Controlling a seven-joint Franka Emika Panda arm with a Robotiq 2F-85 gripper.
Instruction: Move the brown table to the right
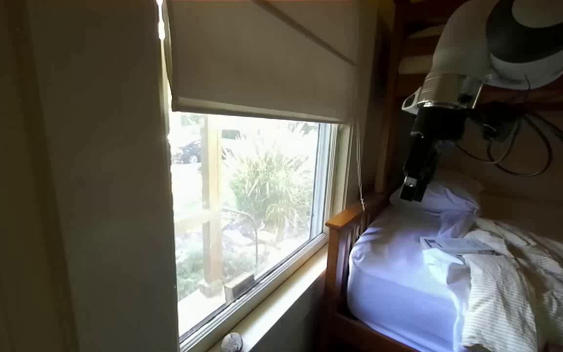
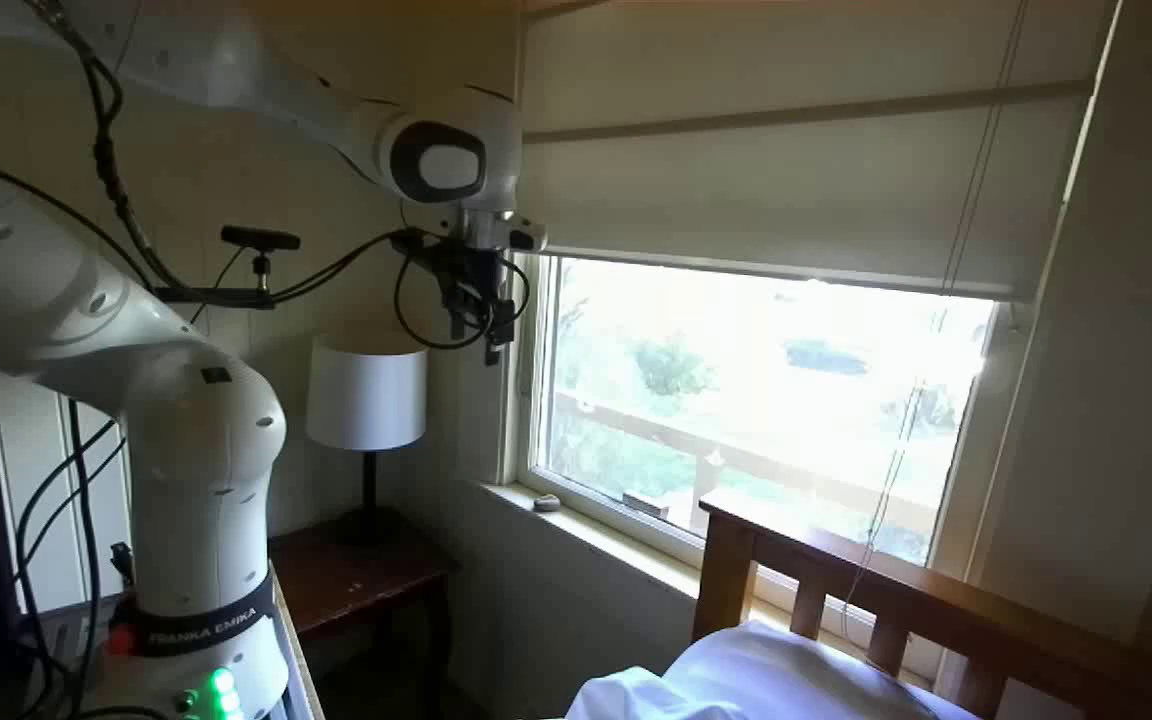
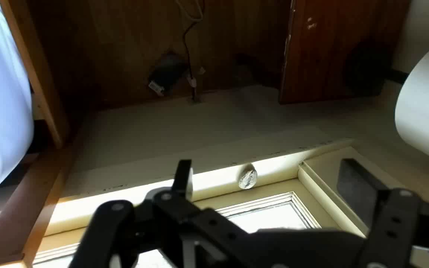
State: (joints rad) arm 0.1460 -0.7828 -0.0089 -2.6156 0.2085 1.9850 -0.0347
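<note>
The flat-topped reddish-brown table under the lamp is in view. My gripper (image 3: 266, 178) is open, with its two black fingers wide apart and nothing between them in the wrist view. In both exterior views, the gripper (image 1: 413, 193) (image 2: 477, 345) hangs in the air, fingers pointing down. It is near the window (image 2: 766, 400) and apart from every surface. In an exterior view, it appears in front of the bed's pillow end; I cannot tell the distance.
A dark reddish wooden table (image 2: 366, 590) (image 3: 330, 41) bears a white-shaded lamp (image 2: 368, 400) (image 3: 428, 104). A stone (image 2: 546, 503) (image 3: 248, 178) sits on the windowsill. A white-sheeted bed (image 1: 399, 288) with a wooden headboard (image 2: 836, 575) stands by the window. A blind (image 1: 262, 63) hangs above.
</note>
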